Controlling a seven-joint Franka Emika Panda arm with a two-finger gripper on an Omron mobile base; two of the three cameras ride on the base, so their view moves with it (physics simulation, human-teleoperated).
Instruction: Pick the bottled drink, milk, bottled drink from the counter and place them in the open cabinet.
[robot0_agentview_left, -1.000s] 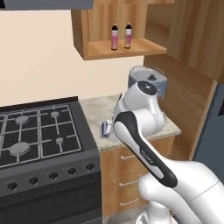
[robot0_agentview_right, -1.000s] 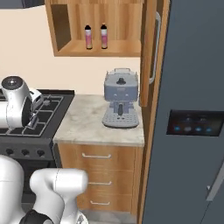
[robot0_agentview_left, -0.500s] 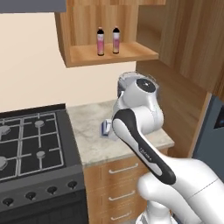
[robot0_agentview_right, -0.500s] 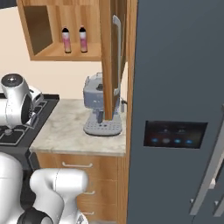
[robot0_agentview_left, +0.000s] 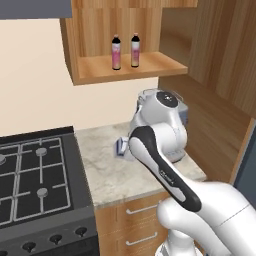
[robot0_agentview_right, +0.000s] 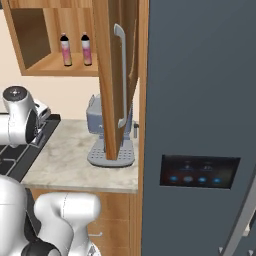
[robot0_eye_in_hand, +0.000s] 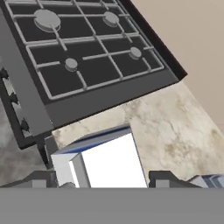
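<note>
Left base view:
- A black gas stove (robot0_agentview_left: 35, 185) is set against the left edge of the bench (robot0_agentview_left: 115, 175).
- The milk (robot0_agentview_left: 121, 146) is seen near the left edge of the bench, toward the back wall, half hidden behind the white arm. Whether it rests on the bench or is lifted cannot be told here.
- On the floor of the open cabinet (robot0_agentview_left: 90, 75), above the bench, the pink-labelled bottled drink (robot0_agentview_left: 116, 52) is stood upright. The other pink-labelled bottled drink (robot0_agentview_left: 135, 50) is just beside it on the right, apart from it.
- A grey coffee machine (robot0_agentview_left: 183, 113) is largely covered by the arm, at the back right of the bench.

Right base view:
- Both bottles are seen near the cabinet's front edge.
- A cabinet door (robot0_agentview_right: 117, 75) is swung open in front of the coffee machine.
- A dark grey refrigerator (robot0_agentview_right: 200, 100) is stood at the right end of the bench.

Hand view:
- The hand (robot0_eye_in_hand: 101, 179) is closed on the milk. The carton is gripped between the two finger tips, with its blue panel turned toward the stove.
- The stove-side edge of the bench is seen beyond the carton.
</note>
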